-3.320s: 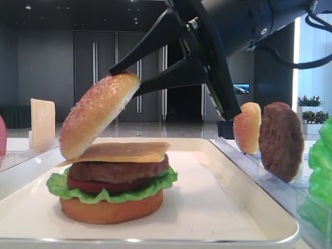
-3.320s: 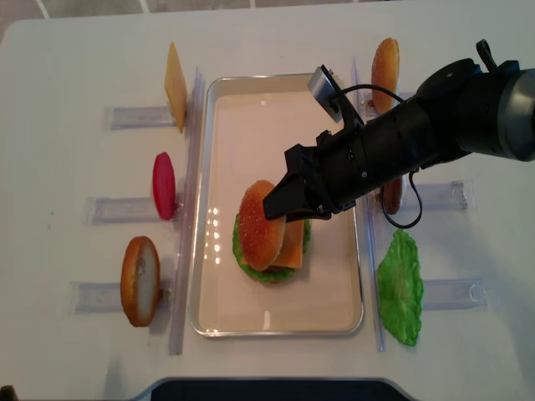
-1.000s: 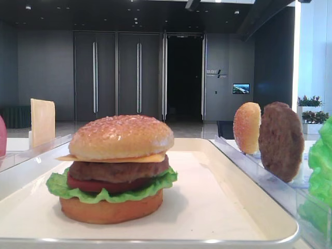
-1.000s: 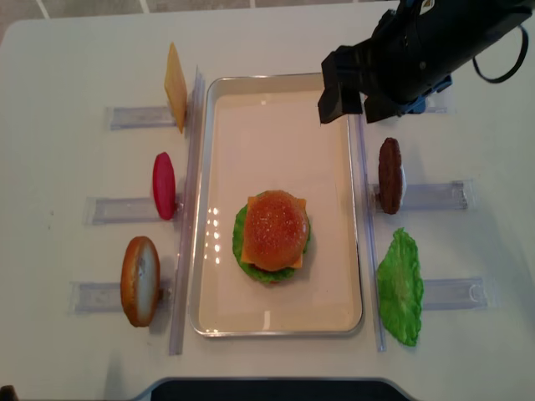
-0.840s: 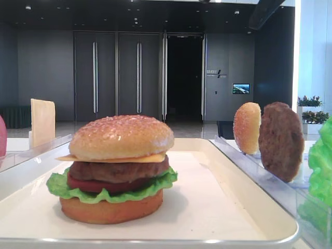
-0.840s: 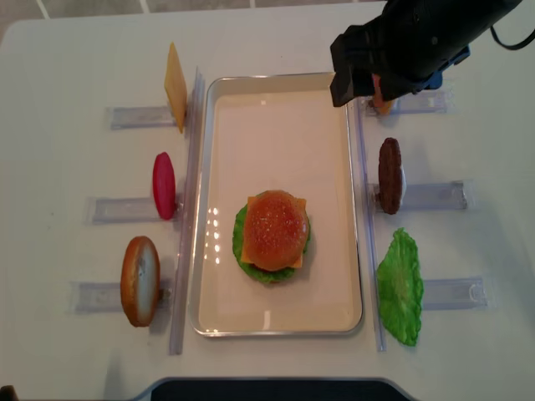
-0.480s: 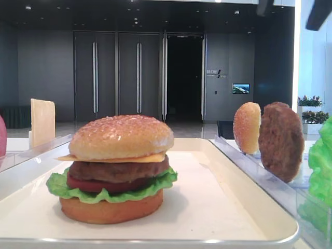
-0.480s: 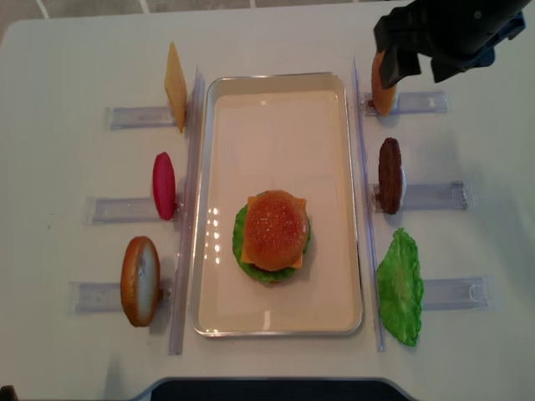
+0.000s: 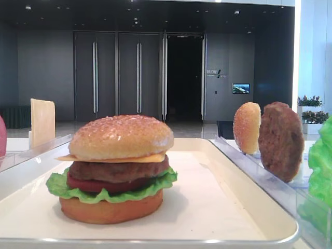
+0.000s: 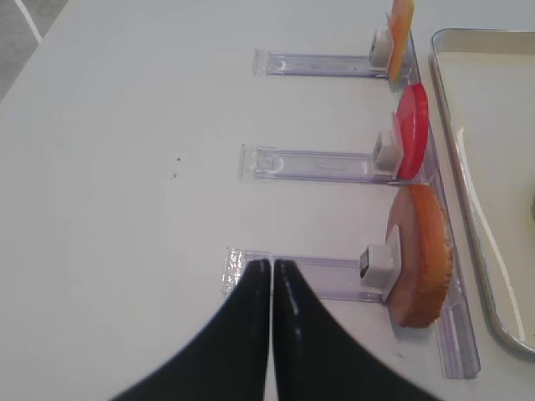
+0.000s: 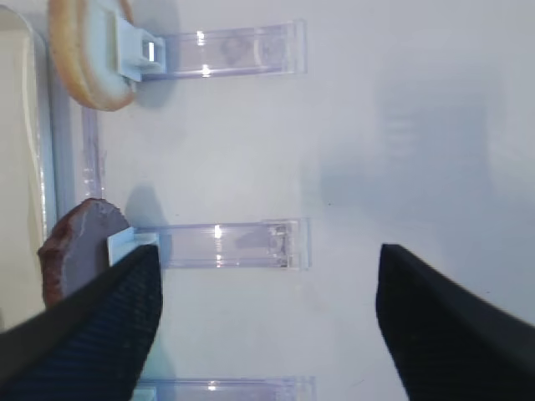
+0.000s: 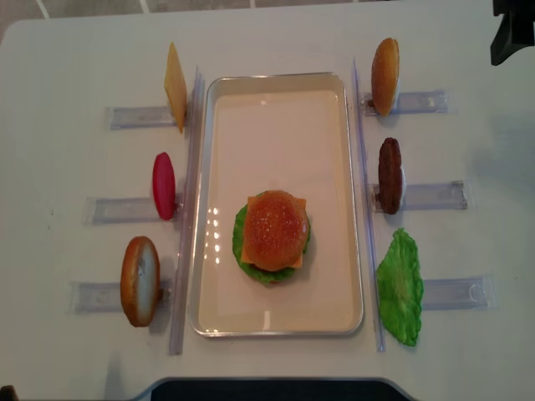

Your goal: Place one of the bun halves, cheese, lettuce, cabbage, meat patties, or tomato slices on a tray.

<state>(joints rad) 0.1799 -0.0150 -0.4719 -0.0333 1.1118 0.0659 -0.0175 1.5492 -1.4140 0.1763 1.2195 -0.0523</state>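
Note:
On the white tray (image 12: 276,82) stands a stacked burger. A sesame bun half (image 12: 274,227) (image 9: 121,136) caps it, above cheese (image 9: 153,158), a meat patty (image 9: 119,171), a tomato slice (image 9: 91,185), lettuce (image 9: 111,195) and a bottom bun (image 9: 111,210). No gripper touches it. My right gripper (image 11: 267,251) is open and empty over the table right of the tray, toward the table's far right corner. Only a dark piece of that arm (image 12: 512,29) shows in the overhead view. My left gripper (image 10: 270,264) is shut and empty beside a racked bun half (image 10: 420,251).
Clear racks flank the tray. On the left they hold a cheese slice (image 12: 175,86), a tomato slice (image 12: 164,185) and a bun half (image 12: 140,281). On the right are a bun half (image 12: 384,64), a patty (image 12: 389,175) and a lettuce leaf (image 12: 400,286).
The right arm has pulled away from over the tray's far right corner to the top right edge of the overhead view. The burger has not moved.

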